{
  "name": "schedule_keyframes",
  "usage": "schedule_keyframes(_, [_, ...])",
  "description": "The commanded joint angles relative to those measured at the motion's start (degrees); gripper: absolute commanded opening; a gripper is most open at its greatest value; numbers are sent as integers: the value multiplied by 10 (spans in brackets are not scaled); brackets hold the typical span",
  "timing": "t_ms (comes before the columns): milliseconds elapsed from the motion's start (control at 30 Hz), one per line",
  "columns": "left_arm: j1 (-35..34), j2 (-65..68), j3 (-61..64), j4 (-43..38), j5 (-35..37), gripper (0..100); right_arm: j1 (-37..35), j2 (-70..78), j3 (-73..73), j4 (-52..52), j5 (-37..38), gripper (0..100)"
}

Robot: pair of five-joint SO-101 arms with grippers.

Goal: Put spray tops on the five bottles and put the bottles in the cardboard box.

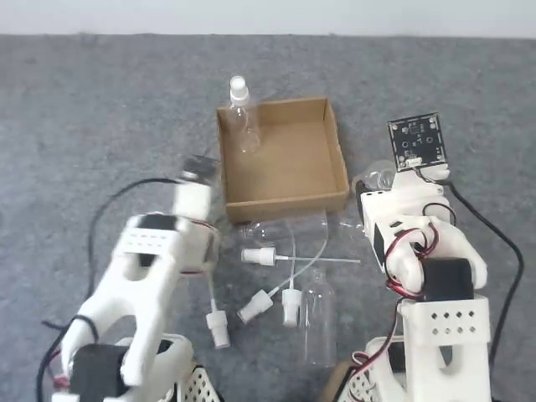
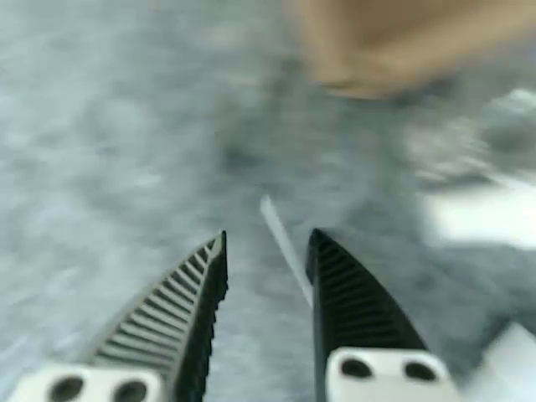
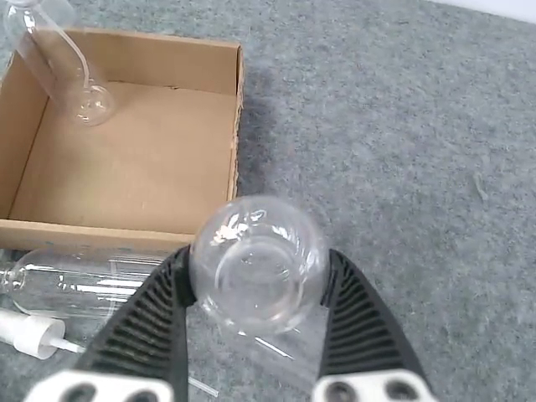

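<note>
So the right tool [image 3: 258, 261] is clamped on a clear bottle [image 3: 255, 280], one pad on each side of the round body, and the wrist view looks straight at its base. From above, that bottle sits just off the 3 o'clock wall of the cardboard box [image 1: 339, 159]; I can't tell if it's resting on the counter [image 1: 84, 109]. My guess is thin plastic: super light, smooth and slippery, and squashy if you pinch hard. A gentle grip around the body seems right, since that leaves the neck free for a spray top. The left tool [image 2: 268, 240] has its jaws apart with nothing held, and a thin tube [image 2: 272, 219] shows in the gap. Loose spray tops [image 1: 260, 255] lie around 6 o'clock of the box. Their dip tubes look long and bendy, so I'd grab the white head, not the tube. A bare bottle [image 1: 276, 228] lies along the box's 6 o'clock wall, and another one [image 1: 318, 322] is farther out. A capped bottle [image 1: 244, 121] leans in the 11 o'clock corner.
</note>
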Motion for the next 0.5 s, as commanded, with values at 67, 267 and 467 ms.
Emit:
schedule_keyframes(67, [-142,-4,-51,45,-103,118,5,-20,-4,-15,-6,6])
schedule_keyframes(267, [-260,-4,-51,79,-219,118,5,-20,-4,-15,-6,6])
schedule_keyframes(467, [-348,-4,-76,90,-306,118,4,-20,-4,-14,-6,6])
